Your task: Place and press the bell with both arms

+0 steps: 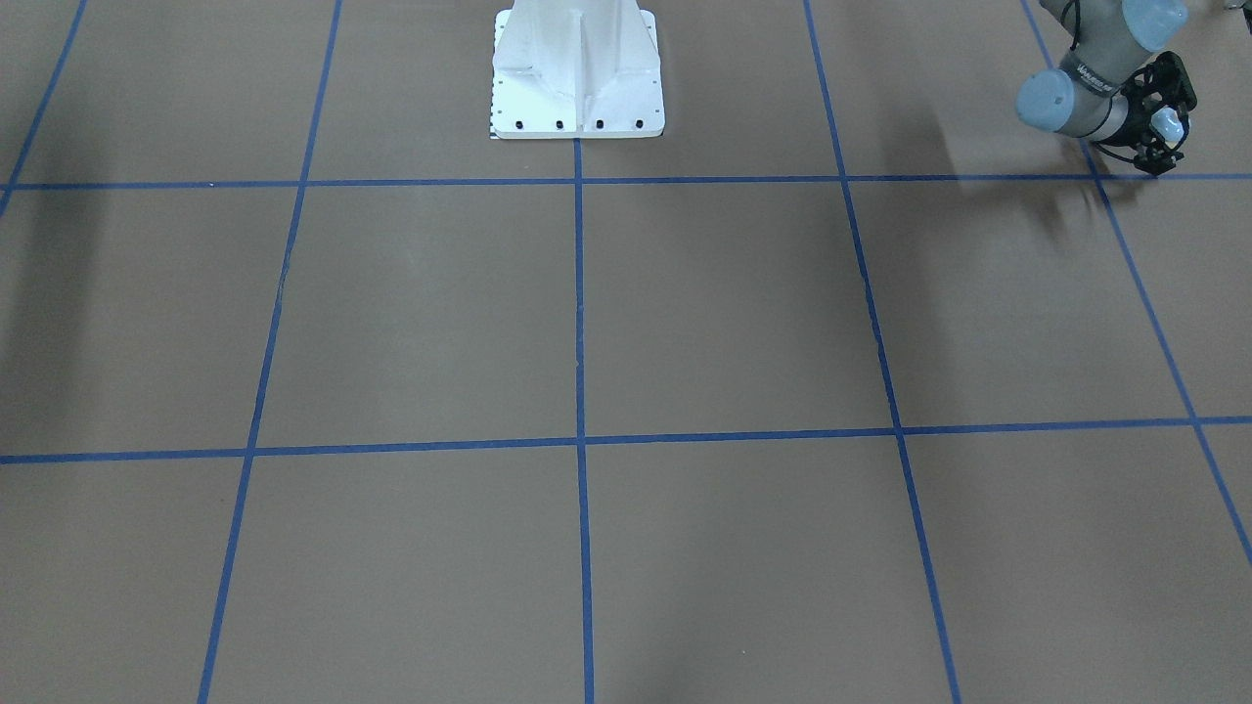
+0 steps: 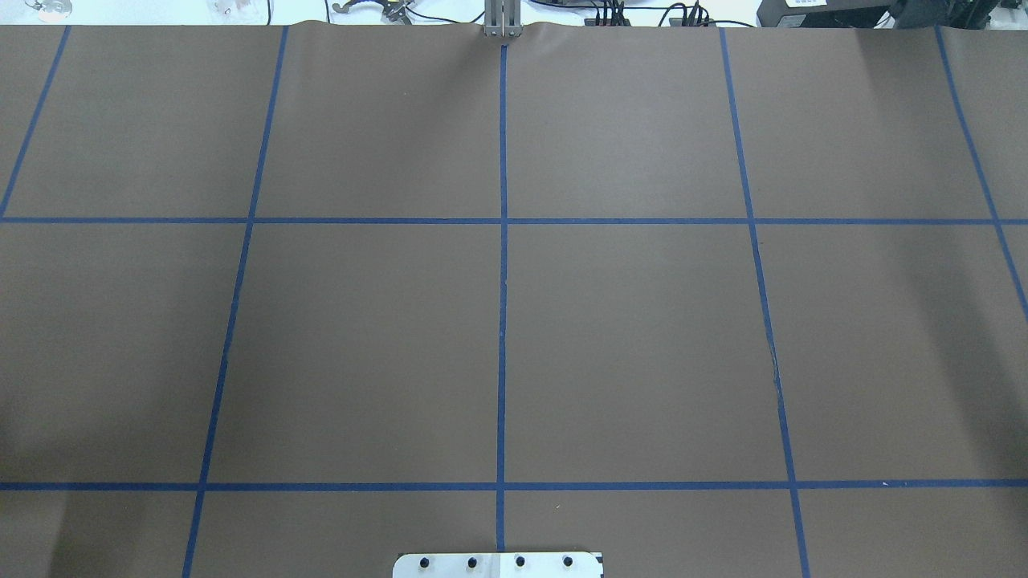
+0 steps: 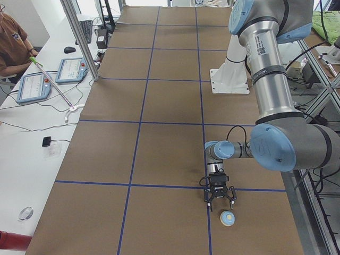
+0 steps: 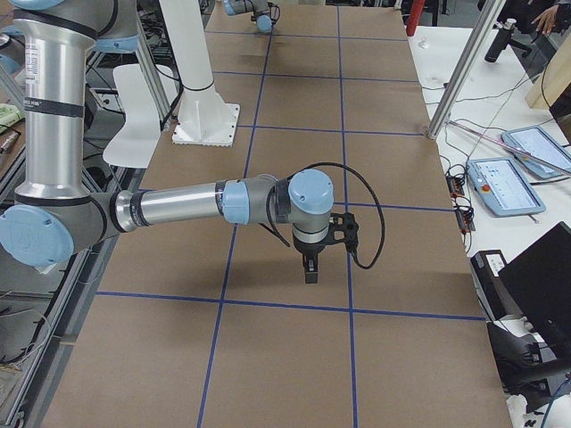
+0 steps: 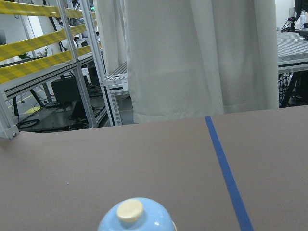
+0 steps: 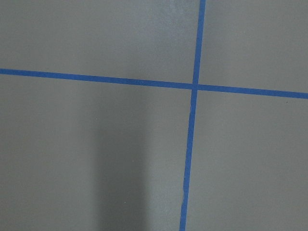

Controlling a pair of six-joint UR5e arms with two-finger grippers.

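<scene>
Here, at the left end of the table (image 3: 95,159), the bell (image 3: 227,217) stands upright on the brown sheet, beside a blue tape line (image 3: 209,236). Just behind it the left gripper (image 3: 220,202) hangs low, its fingers spread wide and gripping nothing. A small gap shows between the fingertips and the bell. The left wrist camera catches the bell's cream button (image 5: 130,210) at its bottom edge. Farther along stands the white pedestal (image 3: 231,74). Beyond that, toward the other end, the right gripper (image 4: 310,270) points straight down over the sheet near a tape crossing (image 6: 195,86). Whether its fingers are apart or together I cannot tell.
</scene>
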